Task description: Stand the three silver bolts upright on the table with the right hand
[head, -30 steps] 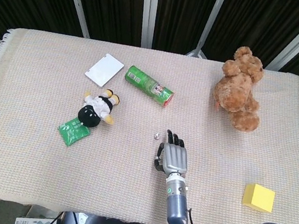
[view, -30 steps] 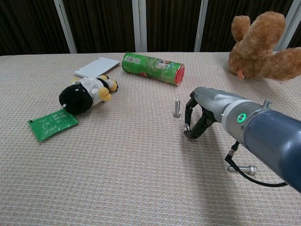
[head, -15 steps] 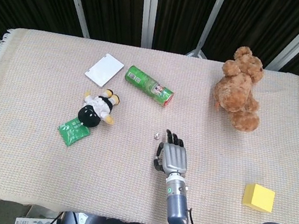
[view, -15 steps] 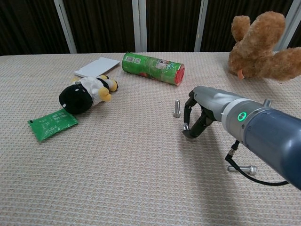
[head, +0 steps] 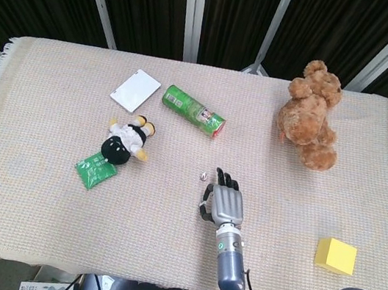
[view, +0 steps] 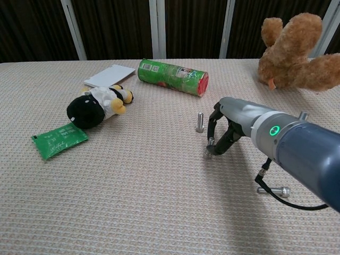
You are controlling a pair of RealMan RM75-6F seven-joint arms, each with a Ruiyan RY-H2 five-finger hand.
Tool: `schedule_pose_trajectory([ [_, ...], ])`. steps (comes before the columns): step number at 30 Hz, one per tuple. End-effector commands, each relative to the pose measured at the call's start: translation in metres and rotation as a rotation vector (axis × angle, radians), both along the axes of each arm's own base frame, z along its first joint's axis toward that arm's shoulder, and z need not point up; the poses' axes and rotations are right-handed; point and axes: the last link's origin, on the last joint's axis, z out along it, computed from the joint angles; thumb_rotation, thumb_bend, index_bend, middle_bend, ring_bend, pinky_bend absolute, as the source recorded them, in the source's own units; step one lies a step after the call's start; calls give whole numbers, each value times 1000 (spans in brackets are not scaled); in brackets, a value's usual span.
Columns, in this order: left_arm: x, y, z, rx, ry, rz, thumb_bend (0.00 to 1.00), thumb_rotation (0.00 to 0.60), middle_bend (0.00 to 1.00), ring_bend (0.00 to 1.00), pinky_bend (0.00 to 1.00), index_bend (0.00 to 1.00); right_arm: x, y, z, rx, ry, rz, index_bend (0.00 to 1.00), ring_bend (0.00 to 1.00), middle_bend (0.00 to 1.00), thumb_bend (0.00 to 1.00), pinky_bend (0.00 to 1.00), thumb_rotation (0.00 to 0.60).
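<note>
One silver bolt [view: 200,121] stands upright on the woven cloth, and it shows as a small glint [head: 203,176] in the head view. Just right of it, my right hand [view: 227,130] [head: 223,203] arches down with its fingers curled. Its fingertips pinch a second silver bolt [view: 207,151], which points down with its lower end at the cloth. A third bolt [view: 277,190] lies flat near the front right, beside the arm's cable; the head view hides it under the arm. My left hand appears in neither view.
A green can [view: 172,77] lies behind the bolts. A penguin plush [view: 98,104], a green packet [view: 59,139] and a white card [view: 109,75] are to the left. A teddy bear [view: 295,50] sits far right, and a yellow block [head: 335,256] lies near the right front edge.
The right hand has stayed in place. The bolt in its fingertips now shows below them, reaching the cloth.
</note>
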Motion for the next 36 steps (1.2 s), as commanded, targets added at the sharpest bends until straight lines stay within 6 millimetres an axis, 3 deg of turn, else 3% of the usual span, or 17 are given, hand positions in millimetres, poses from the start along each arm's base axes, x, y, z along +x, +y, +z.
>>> schedule_pose_trajectory([
  [1,0,0,0,1,0,0,87,600,27,34,105,152,0,0,0,-1,-1,1,555,38,0,367,112,600],
  [16,0,0,0,0,0,4,87,600,26,34,105,152,0,1,0,4,1,7,549,38,0,367,112,600],
  [36,-1,0,1,3,0,13,87,600,26,34,105,155,-3,7,7,28,41,20,404,29,0,367,112,600],
])
